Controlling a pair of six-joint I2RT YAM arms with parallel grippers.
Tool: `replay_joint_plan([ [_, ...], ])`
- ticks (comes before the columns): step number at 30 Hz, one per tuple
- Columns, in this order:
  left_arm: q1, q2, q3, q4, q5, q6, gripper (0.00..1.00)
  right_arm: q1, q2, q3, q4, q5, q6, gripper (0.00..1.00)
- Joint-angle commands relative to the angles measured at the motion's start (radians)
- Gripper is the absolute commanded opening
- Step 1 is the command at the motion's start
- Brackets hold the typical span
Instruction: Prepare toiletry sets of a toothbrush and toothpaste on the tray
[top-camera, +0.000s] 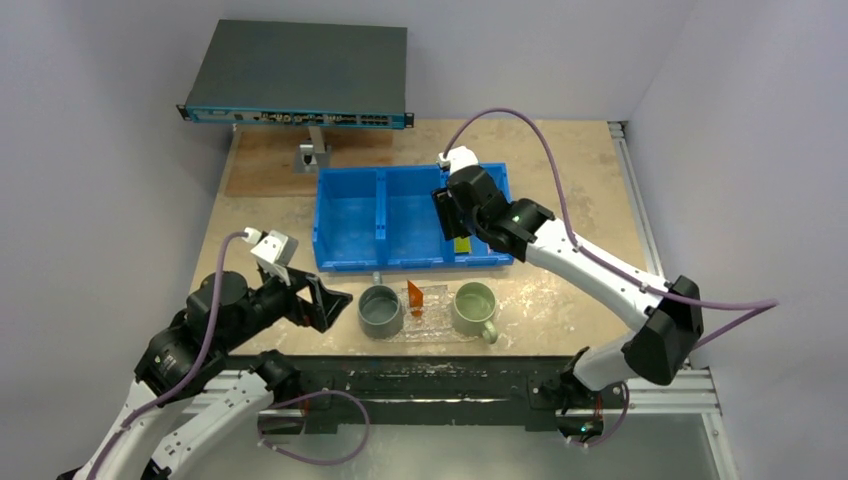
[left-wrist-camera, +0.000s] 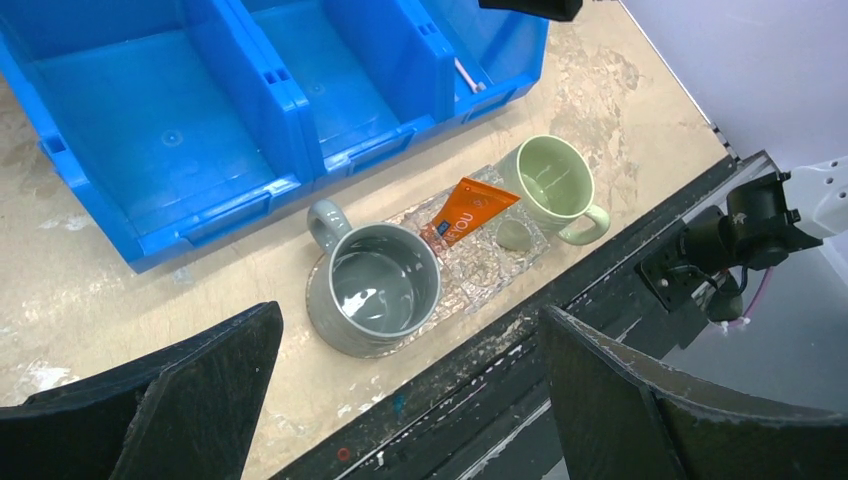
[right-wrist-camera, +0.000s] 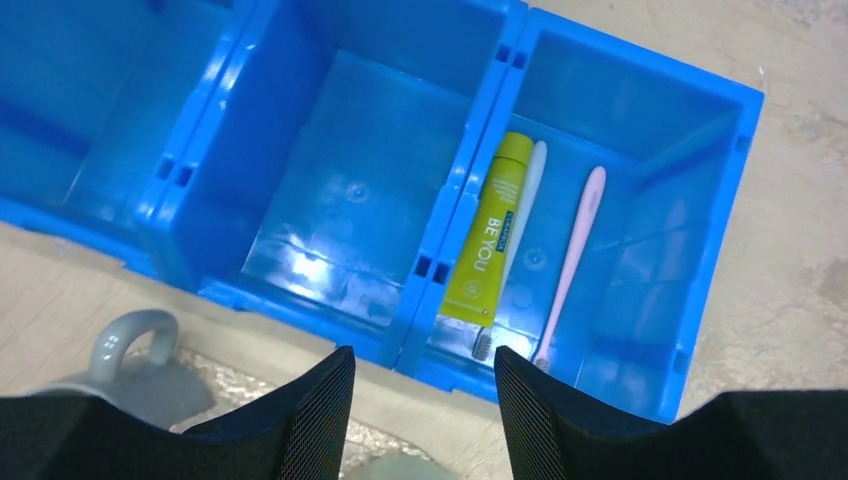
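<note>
Bin (top-camera: 350, 262): blue, three compartments, set on surface.
Tray (left-wrist-camera: 490, 275): laid just in front of bin; grey mug (left-wrist-camera: 385, 285) and pale-green mug (left-wrist-camera: 548, 185) carried at its ends.
Orange tube (left-wrist-camera: 468, 212): stood upright on tray, between mugs.
Green tube (right-wrist-camera: 488, 232), white toothbrush (right-wrist-camera: 522, 210), pink toothbrush (right-wrist-camera: 572, 262): laid side by side in bin's right-end compartment, tube against divider.
Left hand (top-camera: 338, 302): spread wide, held off bin's front-left corner, beside grey mug.
Right hand (right-wrist-camera: 422, 355): spread, held above bin's right-end compartment.
</note>
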Motion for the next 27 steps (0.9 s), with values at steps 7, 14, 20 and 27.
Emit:
replay_joint_plan([
  [7, 0.002, 0.013, -0.001, -0.007, -0.030, 0.013, 1.00, -0.148, 0.087, -0.040, 0.203, -0.079, 0.033, 0.55],
  [14, 0.002, 0.012, -0.003, -0.010, -0.030, 0.012, 1.00, -0.233, 0.198, -0.058, 0.300, -0.196, 0.051, 0.55],
  [20, 0.002, 0.010, -0.002, -0.011, -0.030, 0.012, 1.00, -0.282, 0.274, -0.071, 0.370, -0.287, 0.084, 0.53],
  [27, 0.002, 0.017, -0.002, -0.011, -0.030, 0.013, 1.00, -0.315, 0.290, -0.116, 0.456, -0.347, 0.104, 0.51],
])
